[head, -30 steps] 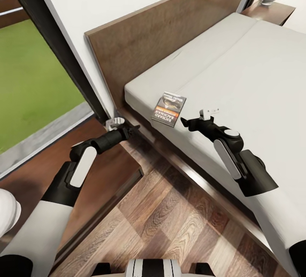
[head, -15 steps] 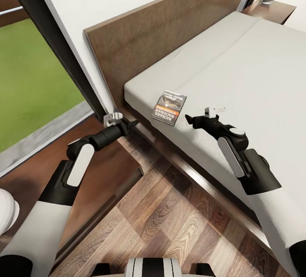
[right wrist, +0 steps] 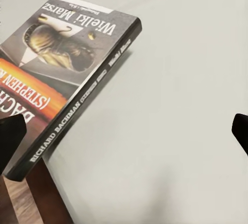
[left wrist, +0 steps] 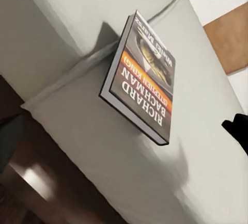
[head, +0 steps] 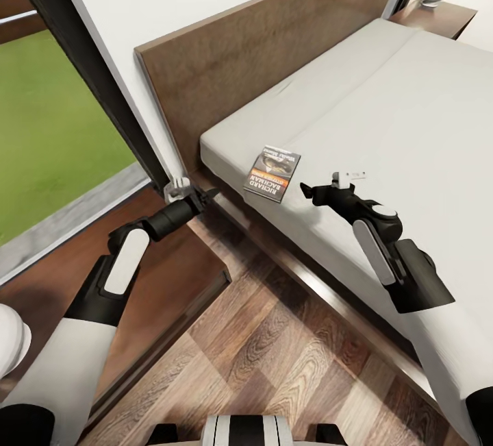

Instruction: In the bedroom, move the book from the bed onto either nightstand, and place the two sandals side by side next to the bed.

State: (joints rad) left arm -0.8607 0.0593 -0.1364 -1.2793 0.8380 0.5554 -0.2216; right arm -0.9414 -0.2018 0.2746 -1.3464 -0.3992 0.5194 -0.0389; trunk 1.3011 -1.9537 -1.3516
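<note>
— Where are we finding the book [head: 272,173]?
— Lying flat at the bed's [head: 383,110] corner edge. Right claw [head: 308,191] is hovering open beside it; left claw [head: 205,196], we cannot tell.
— Handling?
— Light, stiff, thin, we are judging; pinching the overhanging edge.

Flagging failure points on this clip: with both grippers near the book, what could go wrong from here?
The book lies flat at the mattress edge, one corner overhanging; a nudge from the right gripper could tip it to the floor. Flat and thin, it gives the open fingers little to pinch. The left gripper sits by the bed frame and may strike it.
</note>
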